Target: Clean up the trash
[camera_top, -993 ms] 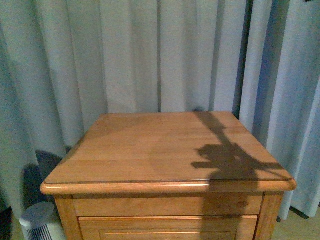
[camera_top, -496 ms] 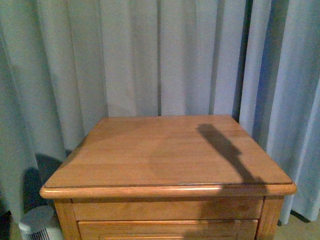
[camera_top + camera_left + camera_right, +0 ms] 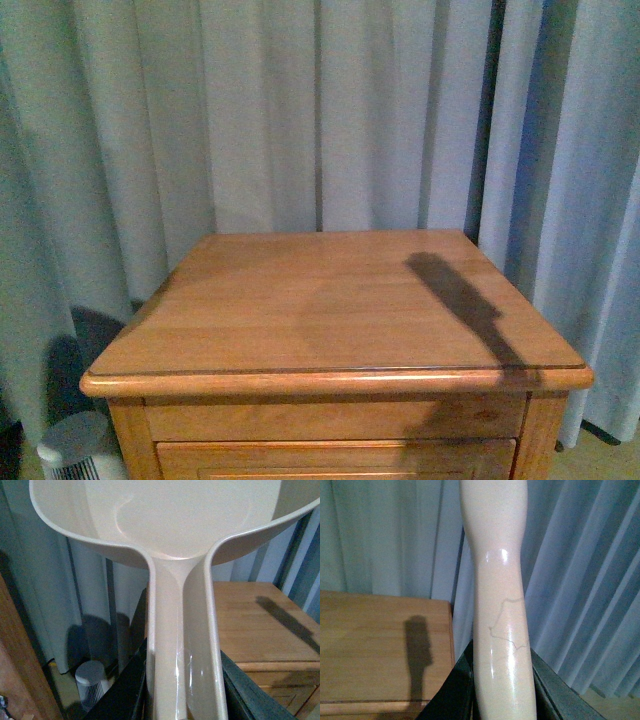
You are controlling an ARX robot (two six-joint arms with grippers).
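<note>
No trash shows in any view. My left gripper (image 3: pixel 182 700) is shut on the handle of a beige-pink plastic dustpan (image 3: pixel 180 525); the pan's bowl fills the far part of the left wrist view and looks empty inside. My right gripper (image 3: pixel 502 700) is shut on a smooth cream brush handle (image 3: pixel 500 605) that stands up between its dark fingers; the bristle end is out of view. Neither arm appears in the front view. Only a long dark shadow (image 3: pixel 460 300) falls across the right side of the wooden cabinet top (image 3: pixel 300 310).
A wooden cabinet (image 3: pixel 335 420) with a drawer front stands before pale grey-blue curtains (image 3: pixel 300 110). A small white round ribbed appliance (image 3: pixel 80 450) sits on the floor at the cabinet's left. The cabinet top also shows in both wrist views (image 3: pixel 250 625) (image 3: pixel 370 645).
The broad arm-shaped shadow on the cabinet's right side has shrunk to a narrow diagonal strip. The view has shifted slightly.
</note>
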